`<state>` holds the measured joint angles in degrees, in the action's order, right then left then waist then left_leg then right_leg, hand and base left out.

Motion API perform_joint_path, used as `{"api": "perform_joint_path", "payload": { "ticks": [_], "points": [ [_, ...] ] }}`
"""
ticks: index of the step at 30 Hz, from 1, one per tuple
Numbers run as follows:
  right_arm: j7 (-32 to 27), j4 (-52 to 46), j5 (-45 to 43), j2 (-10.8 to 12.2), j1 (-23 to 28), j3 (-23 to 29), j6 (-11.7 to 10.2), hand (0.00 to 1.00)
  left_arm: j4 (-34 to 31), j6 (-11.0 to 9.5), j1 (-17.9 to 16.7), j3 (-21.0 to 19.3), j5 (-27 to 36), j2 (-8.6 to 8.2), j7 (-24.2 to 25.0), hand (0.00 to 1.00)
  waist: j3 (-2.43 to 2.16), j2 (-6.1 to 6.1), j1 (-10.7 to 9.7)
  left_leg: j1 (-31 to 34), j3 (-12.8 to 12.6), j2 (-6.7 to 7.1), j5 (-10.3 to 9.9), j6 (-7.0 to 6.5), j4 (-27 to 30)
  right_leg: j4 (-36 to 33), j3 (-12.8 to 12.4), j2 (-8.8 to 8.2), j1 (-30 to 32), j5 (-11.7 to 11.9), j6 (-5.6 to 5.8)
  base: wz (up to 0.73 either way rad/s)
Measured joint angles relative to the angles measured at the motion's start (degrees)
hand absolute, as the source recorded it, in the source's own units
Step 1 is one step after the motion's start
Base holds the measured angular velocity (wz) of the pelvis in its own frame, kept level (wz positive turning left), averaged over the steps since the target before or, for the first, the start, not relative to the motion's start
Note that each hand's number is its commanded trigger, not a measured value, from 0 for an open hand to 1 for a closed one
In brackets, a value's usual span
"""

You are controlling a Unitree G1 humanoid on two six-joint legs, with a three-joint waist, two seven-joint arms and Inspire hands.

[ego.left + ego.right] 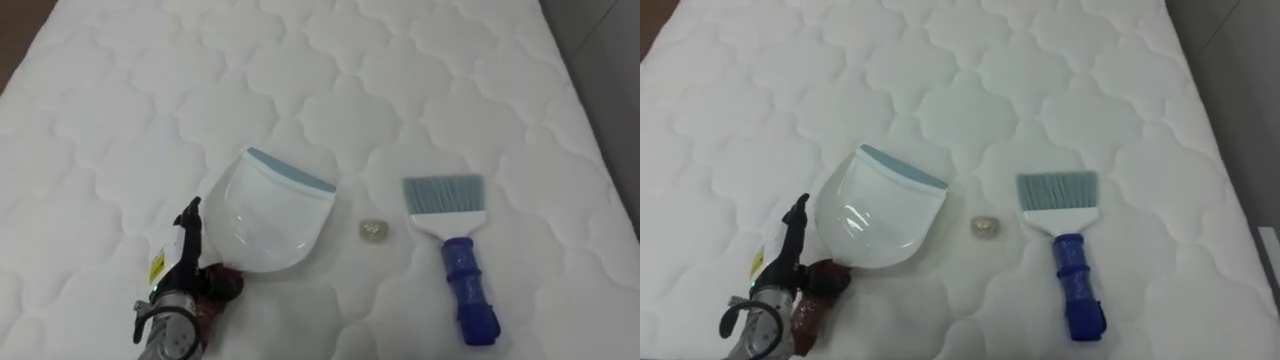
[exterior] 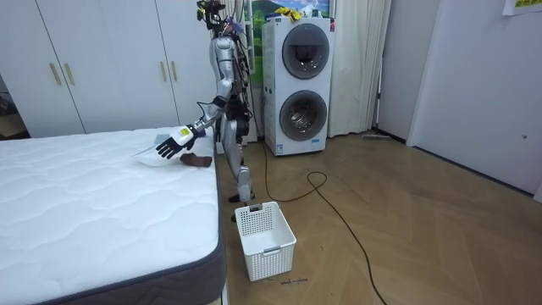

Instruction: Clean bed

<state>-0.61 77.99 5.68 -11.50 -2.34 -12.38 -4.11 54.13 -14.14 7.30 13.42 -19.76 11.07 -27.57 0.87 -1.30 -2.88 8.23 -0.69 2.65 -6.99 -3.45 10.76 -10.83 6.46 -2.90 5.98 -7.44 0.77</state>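
A white dustpan (image 1: pixel 262 225) with a grey-blue lip lies on the quilted white mattress (image 1: pixel 330 80), its dark red handle (image 1: pixel 218 287) pointing toward me. My left hand (image 1: pixel 178 255) comes in from the lower left, just over that handle and the pan's near edge. In the room view its fingers (image 2: pixel 174 142) are spread and straight above the pan, holding nothing. A small crumpled scrap (image 1: pixel 373 230) lies right of the pan. Further right is a brush (image 1: pixel 455 250) with a blue handle and grey-blue bristles, bristles pointing away from me.
I stand at the bed's side. The mattress edge (image 1: pixel 605 150) runs along the right. On the floor by the bed stands a white basket (image 2: pixel 265 240), with stacked washing machines (image 2: pixel 298 85) behind me and white wardrobe doors (image 2: pixel 102 59) beyond the bed.
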Motion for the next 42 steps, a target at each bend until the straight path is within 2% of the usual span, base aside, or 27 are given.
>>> {"api": "perform_joint_path", "payload": {
  "ticks": [12,18,26,32,35,41,42],
  "points": [
    [-0.17,-0.1,0.88,-0.59,-0.2,-2.08,-0.09,0.0,4.33,0.09,-0.71,0.32,0.0,0.0,-0.33,0.0,0.09,0.35,0.01,0.94,-0.17,-0.03,-0.03,0.0,0.06,-0.18,0.23,0.01,1.0,0.01,-0.01,0.0],
    [-0.49,-0.04,0.45,-0.61,-0.66,-2.14,0.01,0.0,5.74,0.75,-0.98,0.39,-0.01,-0.14,-0.25,0.0,0.09,0.31,0.17,2.27,-0.11,-0.03,-0.02,0.0,0.21,-0.58,1.53,-0.13,2.35,0.0,-0.01,0.0],
    [-1.09,-0.02,1.49,-0.58,-1.25,-3.98,0.02,0.0,10.16,1.72,-0.55,0.39,0.06,-0.94,0.71,0.0,0.19,0.26,0.24,3.26,-0.27,-0.16,-0.03,0.0,0.52,-0.88,1.82,-0.19,3.36,-0.01,-0.03,0.0],
    [-1.24,-0.02,2.07,-0.56,-1.8,-4.42,0.02,0.0,10.73,2.66,-0.53,0.39,0.06,-1.35,1.85,0.0,0.22,0.22,0.26,4.75,-0.35,-0.25,-0.02,-0.01,0.85,-0.93,1.94,-0.19,4.75,0.12,-0.23,0.0],
    [-1.3,0.13,2.18,-0.55,-2.08,-4.43,0.04,0.0,11.41,2.77,-0.27,0.42,0.27,-1.42,1.84,0.0,0.28,0.25,0.18,5.01,-0.39,-0.17,-0.01,0.0,0.64,-0.87,1.94,-0.18,5.08,0.12,-0.23,0.0],
    [-1.88,0.1,2.97,-0.47,-2.34,-4.5,0.12,0.0,12.47,3.16,1.07,0.39,1.17,-2.17,1.78,0.0,0.69,0.28,0.19,5.66,-0.49,-0.19,-0.02,0.0,0.53,-0.83,2.02,-0.15,5.79,0.12,-0.23,0.0],
    [-1.91,0.09,3.0,-0.48,-2.5,-4.5,0.12,0.0,12.48,3.16,1.32,0.37,1.39,-2.3,1.74,0.59,0.68,0.31,0.19,6.05,-0.5,-0.2,-0.01,0.0,0.6,-0.83,2.01,-0.15,6.14,0.13,-0.23,0.0]
  ]
}}
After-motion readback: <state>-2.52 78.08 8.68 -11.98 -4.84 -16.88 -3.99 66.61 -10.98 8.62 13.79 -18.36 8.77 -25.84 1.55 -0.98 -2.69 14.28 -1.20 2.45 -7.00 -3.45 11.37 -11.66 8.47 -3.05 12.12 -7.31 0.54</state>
